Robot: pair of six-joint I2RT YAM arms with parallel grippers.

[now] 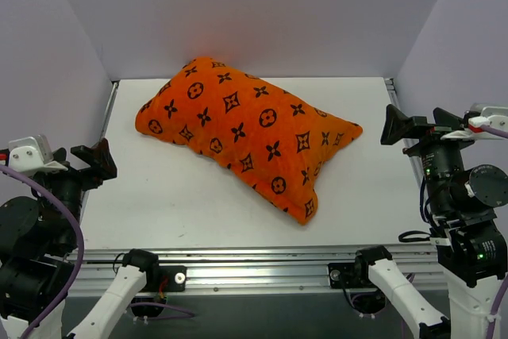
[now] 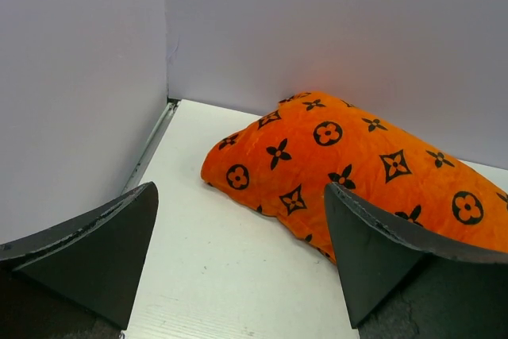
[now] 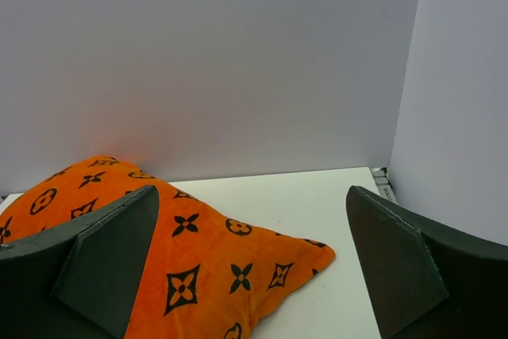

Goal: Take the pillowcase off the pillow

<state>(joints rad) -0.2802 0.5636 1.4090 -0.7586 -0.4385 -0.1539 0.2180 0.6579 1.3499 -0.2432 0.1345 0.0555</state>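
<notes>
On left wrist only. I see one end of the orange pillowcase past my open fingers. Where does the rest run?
Observer: The pillowcase lies diagonally on the table, from far left to near right, with one corner pointing at the near edge.
Operator: Right gripper on it?
Observer: No. The right gripper is open, by the table's right edge, apart from the fabric.
Operator: Any white pillow showing at that end?
Observer: None in any view. The cover hides the pillow all round, and I can't make out an opening.
</notes>
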